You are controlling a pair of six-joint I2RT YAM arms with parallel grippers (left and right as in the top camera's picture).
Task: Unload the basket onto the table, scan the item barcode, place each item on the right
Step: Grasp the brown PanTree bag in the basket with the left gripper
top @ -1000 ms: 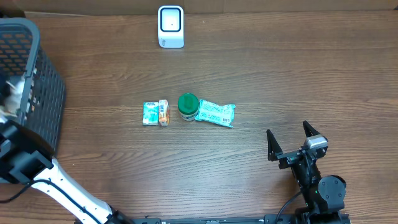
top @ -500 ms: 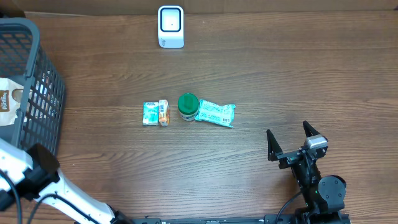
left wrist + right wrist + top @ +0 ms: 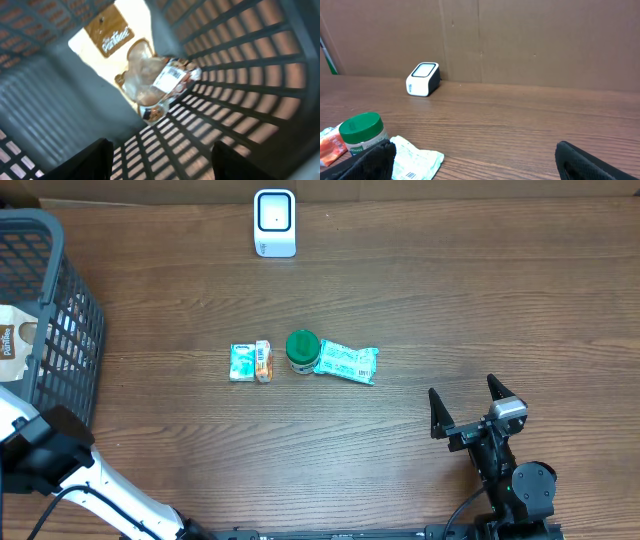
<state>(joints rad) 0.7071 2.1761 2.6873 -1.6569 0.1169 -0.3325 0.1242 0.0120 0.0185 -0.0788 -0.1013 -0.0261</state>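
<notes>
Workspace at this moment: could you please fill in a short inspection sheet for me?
Surface: wooden table, no spills seen.
Job's things: scanner at the far edge; clear packet with a barcode label lying in the basket.
Clutter: green-lidded jar, teal packet, small teal packet, orange packet, in a row mid-table.
Grippers: left gripper open above the clear packet, holding nothing; right gripper open, holding nothing.
Cables: black cable at the right arm's base.
Surroundings: cardboard wall behind the table.
</notes>
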